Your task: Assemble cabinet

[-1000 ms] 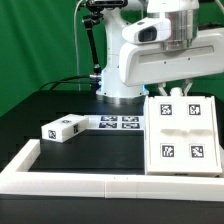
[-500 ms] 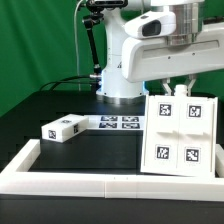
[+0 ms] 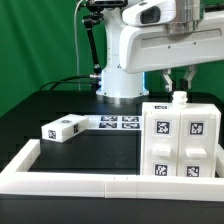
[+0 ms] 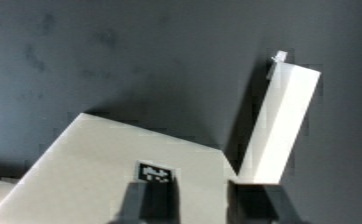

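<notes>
The white cabinet box [image 3: 180,142] stands upright at the exterior view's right, several marker tags on its front, a small white stub [image 3: 181,97] on its top. My gripper [image 3: 180,86] hangs just above that top, its jaws apart and holding nothing. In the wrist view the gripper [image 4: 199,192] straddles the cabinet's white top [image 4: 107,160], which bears a tag [image 4: 155,172]; a white rail lies on the table beside it. A small white tagged block [image 3: 62,128] lies apart on the black table, at the exterior view's left.
The marker board [image 3: 120,122] lies flat between the block and the robot base [image 3: 125,70]. A long low white rail [image 3: 90,180] edges the table's front and left. A green backdrop stands behind.
The cabinet box, held tilted back a second ago, now stands upright on the table. My gripper has let go of it and risen a little.
</notes>
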Motion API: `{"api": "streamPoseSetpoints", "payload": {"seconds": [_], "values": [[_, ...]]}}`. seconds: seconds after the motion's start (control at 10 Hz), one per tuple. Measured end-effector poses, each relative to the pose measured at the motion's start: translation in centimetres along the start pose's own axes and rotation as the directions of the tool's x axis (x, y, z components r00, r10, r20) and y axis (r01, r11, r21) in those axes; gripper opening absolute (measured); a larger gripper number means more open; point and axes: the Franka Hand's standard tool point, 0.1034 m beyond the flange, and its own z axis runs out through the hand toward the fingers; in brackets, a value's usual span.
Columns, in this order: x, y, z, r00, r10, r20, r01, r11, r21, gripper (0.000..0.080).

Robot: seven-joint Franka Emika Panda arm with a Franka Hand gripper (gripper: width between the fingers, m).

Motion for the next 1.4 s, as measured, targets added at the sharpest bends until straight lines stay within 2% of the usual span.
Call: {"api": "streamPoseSetpoints", "payload": {"seconds": [0.1, 0.2, 0.3, 0.4, 0.5, 0.6, 0.8, 0.9, 1.0, 1.4], "values": [[0.0, 0.0, 0.0, 1.000, 0.000, 0.000, 0.000, 1.000, 0.000, 0.0185], [0.0, 0.0, 0.0, 1.000, 0.000, 0.000, 0.000, 1.000, 0.000, 0.0397], [0.0, 0.0, 0.3, 1.000, 0.000, -0.011, 0.000, 1.000, -0.002, 0.0397], [-1.6, 0.4, 2.0, 1.000, -0.008, -0.026, 0.007, 1.000, -0.009, 0.0548], [-4.3, 1.4, 3.2, 1.000, -0.005, -0.021, 0.005, 1.000, -0.017, 0.0685], [-6.5, 2.7, 3.6, 1.000, 0.004, -0.023, -0.005, 1.000, -0.027, 0.0767], [-10.9, 6.1, 4.5, 0.999, 0.031, -0.033, -0.033, 0.999, -0.044, 0.0794], [-12.0, 7.5, 4.7, 0.997, 0.070, -0.027, -0.071, 0.996, -0.044, 0.0794], [-12.2, 8.0, 4.7, 0.990, 0.135, -0.030, -0.136, 0.990, -0.043, 0.0797], [-12.1, 7.5, 4.8, 0.927, 0.374, -0.038, -0.375, 0.927, -0.028, 0.0797]]}}
